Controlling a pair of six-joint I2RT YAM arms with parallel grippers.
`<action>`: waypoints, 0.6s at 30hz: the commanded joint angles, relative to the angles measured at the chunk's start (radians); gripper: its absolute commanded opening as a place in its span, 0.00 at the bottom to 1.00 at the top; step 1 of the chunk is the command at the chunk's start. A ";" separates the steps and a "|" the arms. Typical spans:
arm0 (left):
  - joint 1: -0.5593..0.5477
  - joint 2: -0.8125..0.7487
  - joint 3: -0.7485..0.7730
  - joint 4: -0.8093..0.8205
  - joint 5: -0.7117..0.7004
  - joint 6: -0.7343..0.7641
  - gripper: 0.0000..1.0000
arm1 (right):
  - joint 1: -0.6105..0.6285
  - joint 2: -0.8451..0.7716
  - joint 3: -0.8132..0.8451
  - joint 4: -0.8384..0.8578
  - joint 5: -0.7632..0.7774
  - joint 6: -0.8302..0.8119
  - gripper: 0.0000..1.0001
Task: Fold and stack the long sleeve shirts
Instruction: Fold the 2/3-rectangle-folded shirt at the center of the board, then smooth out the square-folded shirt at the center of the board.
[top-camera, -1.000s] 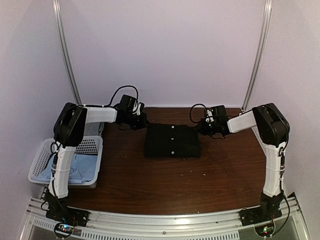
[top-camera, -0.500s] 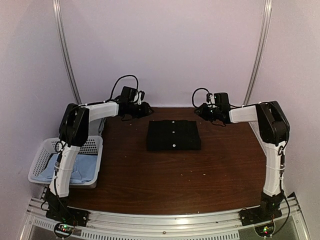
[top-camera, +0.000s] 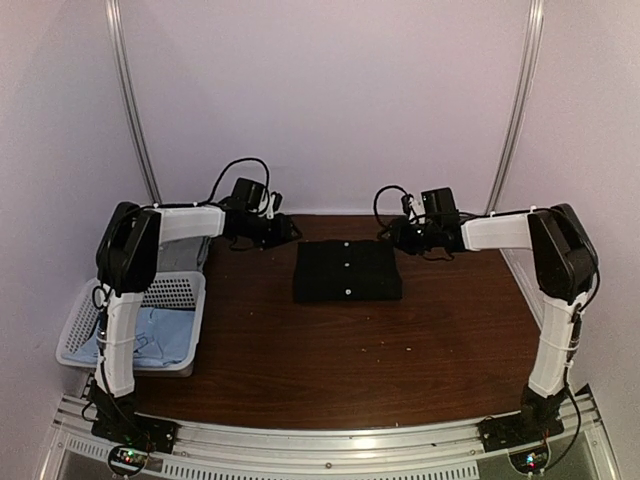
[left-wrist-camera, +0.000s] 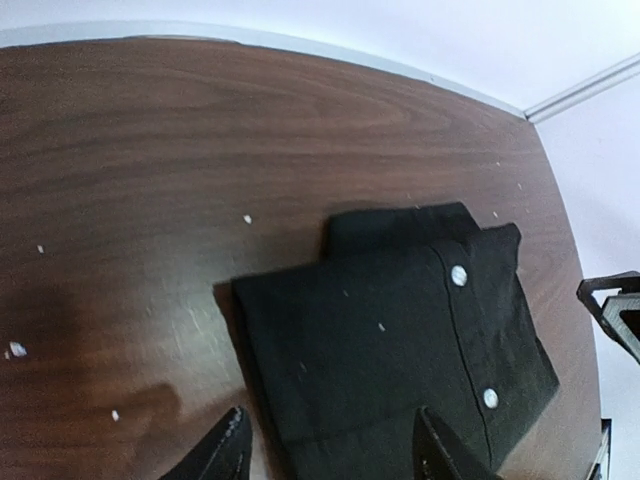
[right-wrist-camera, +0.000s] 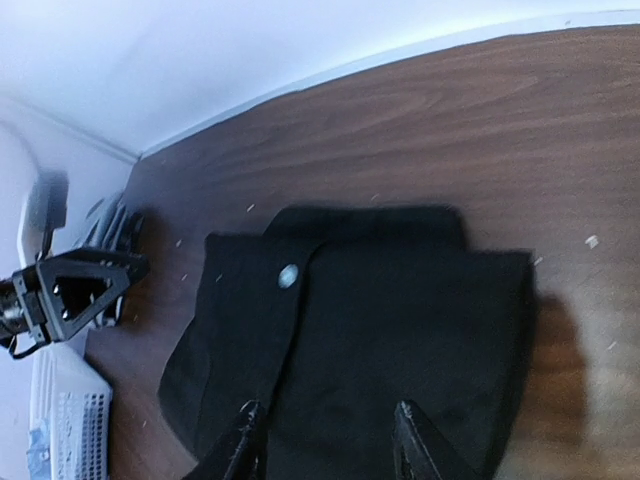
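A black long sleeve shirt (top-camera: 347, 271) lies folded into a neat rectangle at the back middle of the table, its white buttons facing up. My left gripper (top-camera: 285, 232) hovers off its back left corner, open and empty. In the left wrist view the shirt (left-wrist-camera: 400, 330) lies below and beyond that gripper (left-wrist-camera: 335, 455). My right gripper (top-camera: 398, 236) hangs off the back right corner, also open with nothing in it. The right wrist view shows the shirt (right-wrist-camera: 370, 320) under this gripper (right-wrist-camera: 328, 445). A light blue shirt (top-camera: 150, 335) lies in the basket.
A white lattice basket (top-camera: 75, 325) stands at the table's left edge beside the left arm's base. The back wall runs close behind both grippers. Small white specks dot the dark wooden table (top-camera: 350, 360).
Both grippers have gone from shut at the black shirt's back corners to open. They have let go of it and drawn up and back toward the wall. The shirt lies flat.
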 joint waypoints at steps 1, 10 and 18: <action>-0.046 -0.178 -0.161 0.090 0.081 -0.030 0.56 | 0.124 -0.148 -0.125 -0.007 -0.037 -0.026 0.44; -0.164 -0.231 -0.325 0.202 0.195 -0.092 0.47 | 0.215 -0.187 -0.267 0.084 -0.085 0.006 0.44; -0.181 -0.078 -0.181 0.200 0.250 -0.070 0.34 | 0.206 -0.059 -0.175 0.066 -0.136 0.003 0.39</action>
